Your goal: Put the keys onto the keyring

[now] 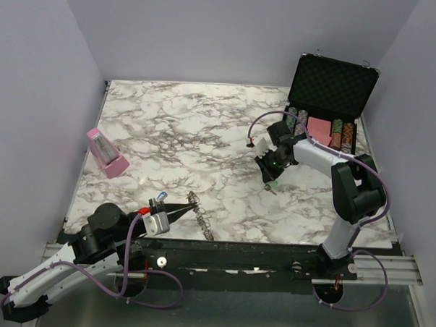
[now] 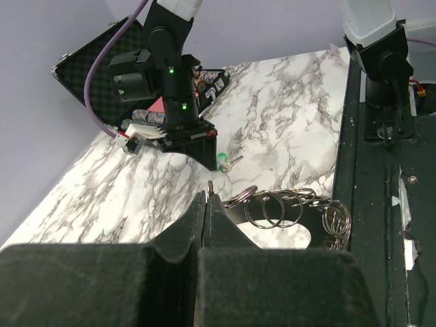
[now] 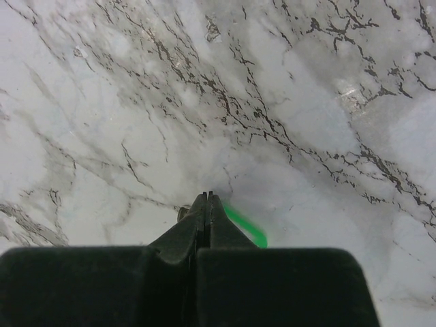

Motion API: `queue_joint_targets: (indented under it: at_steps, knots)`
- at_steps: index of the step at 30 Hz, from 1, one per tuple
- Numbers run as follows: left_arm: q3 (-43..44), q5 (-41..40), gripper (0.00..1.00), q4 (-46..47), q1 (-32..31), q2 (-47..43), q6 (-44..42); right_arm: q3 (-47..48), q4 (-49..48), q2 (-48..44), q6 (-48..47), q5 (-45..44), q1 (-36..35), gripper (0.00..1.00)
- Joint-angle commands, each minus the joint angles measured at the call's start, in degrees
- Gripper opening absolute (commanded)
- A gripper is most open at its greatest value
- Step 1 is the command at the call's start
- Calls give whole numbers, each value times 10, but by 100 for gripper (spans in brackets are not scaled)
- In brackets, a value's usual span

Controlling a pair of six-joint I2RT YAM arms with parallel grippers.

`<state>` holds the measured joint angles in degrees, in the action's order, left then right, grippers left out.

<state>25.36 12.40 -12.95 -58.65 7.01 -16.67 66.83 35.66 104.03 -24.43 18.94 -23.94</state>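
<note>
Right wrist view puts the right pincer (image 3: 206,199) low over the marble tabletop (image 3: 306,102), jaws pressed together, with the green key (image 3: 246,230) right at its tips. The key's green head sticks out on the right side of the tips and its long axis runs slantwise back toward the camera. A small dark bit on the left side of the tips may be its other end. Whether the jaws actually nip the key or merely touch it cannot be told. A brass key is visible beside the green one.

Left wrist view shows the left pincer (image 2: 206,201) also pressed together, apparently pinching 1 end loop of the keyring (image 2: 272,208). The keyring looks like a string of linked wire loops trailing off to the right of the tips. The green key and the right pincer lie ahead of the left pincer and well apart from it, so the right arm is the nearer of the 2 to the key. My judgement: the key must travel from the right pincer toward the left pincer's ring.

Behind the right pincer stands an open case (image 1: 330,85), lid upright, holding rows of poker chips (image 1: 337,132) and a pink block; no key shows in it.
</note>
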Motion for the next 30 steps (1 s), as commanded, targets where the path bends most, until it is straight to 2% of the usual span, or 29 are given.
queue_joint_targets:
  at_steps: [1, 12, 23, 30]
  knots:
    - [1, -11, 0, 18, -4, -9, -1, 9, 10, -18, 0, 2, -1, 1]
    - [-1, -9, 0, 22, -4, -9, 1, 2, -25, -52, 14, 66, 0, 1]
    - [-1, -10, 0, 22, -4, -6, 2, -33, -141, -21, 55, -17, -1, 1]
    - [-1, -9, 0, 21, -4, -3, 1, -31, -141, -8, 66, -32, -2, 1]
